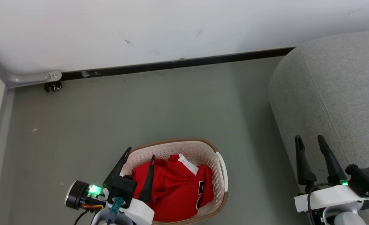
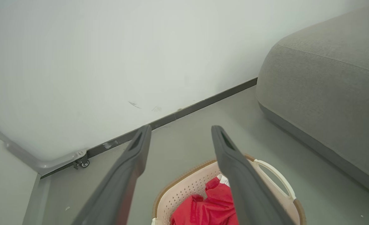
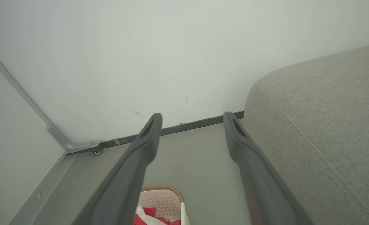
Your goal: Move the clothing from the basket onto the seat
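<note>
The cream basket with a brown rim stands on the floor at the bottom centre of the head view, and red clothing with white trim and a black-and-white mark lies bunched inside it. My left gripper hangs open over the basket's left side, nothing between its fingers. Its wrist view shows the basket and the clothing at the bottom. The grey seat fills the right. My right gripper stands open above the seat's front edge. The right wrist view shows the seat and the basket.
A white wall with a black skirting strip runs along the back. A metal frame with a small caster sits in the back left corner. Bare grey floor lies between the basket, the wall and the seat.
</note>
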`<state>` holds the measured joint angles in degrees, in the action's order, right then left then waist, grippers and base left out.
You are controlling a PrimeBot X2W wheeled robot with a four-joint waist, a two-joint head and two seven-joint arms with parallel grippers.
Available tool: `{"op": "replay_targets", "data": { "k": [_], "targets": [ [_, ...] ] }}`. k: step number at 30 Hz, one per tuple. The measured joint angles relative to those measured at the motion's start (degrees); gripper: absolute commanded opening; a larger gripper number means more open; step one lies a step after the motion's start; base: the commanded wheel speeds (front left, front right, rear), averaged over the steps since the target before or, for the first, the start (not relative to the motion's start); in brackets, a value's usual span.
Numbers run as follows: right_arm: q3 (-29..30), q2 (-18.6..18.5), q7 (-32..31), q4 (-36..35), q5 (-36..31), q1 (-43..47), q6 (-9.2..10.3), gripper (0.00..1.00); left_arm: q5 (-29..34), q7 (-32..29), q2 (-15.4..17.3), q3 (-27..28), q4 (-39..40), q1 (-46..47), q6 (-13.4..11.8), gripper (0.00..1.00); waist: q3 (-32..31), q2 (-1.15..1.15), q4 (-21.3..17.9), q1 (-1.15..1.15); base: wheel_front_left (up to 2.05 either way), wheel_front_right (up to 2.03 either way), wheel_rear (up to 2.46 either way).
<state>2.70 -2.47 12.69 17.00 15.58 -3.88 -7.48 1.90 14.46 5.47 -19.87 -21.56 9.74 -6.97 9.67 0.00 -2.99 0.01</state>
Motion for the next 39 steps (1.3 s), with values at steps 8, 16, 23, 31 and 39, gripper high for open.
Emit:
{"op": "replay_targets", "data": {
  "k": [8,16,23,31,39],
  "targets": [
    [0.1,0.0,0.4,-1.3,0.6,0.0,0.00,1.00,2.0,0.0,0.2,-1.9,-3.6,4.3,1.8,1.00,3.8,0.00,-1.7,0.00,0.00,0.00,0.00],
    [-0.1,0.0,0.9,-2.8,1.2,-1.9,0.00,1.00,3.6,0.0,0.9,-2.8,-7.4,8.9,2.5,1.00,8.1,0.00,-3.8,0.00,0.00,0.00,0.00],
    [-1.2,0.0,1.0,-3.4,2.6,-2.4,0.00,1.00,4.1,0.0,1.0,-3.2,-11.7,10.8,3.0,1.00,11.7,0.00,-5.8,0.00,0.00,0.00,0.00],
    [-2.0,0.0,1.4,-3.5,4.3,-4.5,0.00,1.00,5.4,-0.4,2.0,-3.5,-15.9,15.2,3.5,1.00,15.7,0.00,-8.2,0.00,0.00,0.00,0.00],
    [-2.8,0.0,1.4,-3.5,5.8,-5.8,0.00,1.00,6.2,-1.4,2.7,-3.7,-19.2,18.8,3.5,1.00,19.6,0.00,-10.5,0.00,0.00,0.00,0.00]
  ]
}}
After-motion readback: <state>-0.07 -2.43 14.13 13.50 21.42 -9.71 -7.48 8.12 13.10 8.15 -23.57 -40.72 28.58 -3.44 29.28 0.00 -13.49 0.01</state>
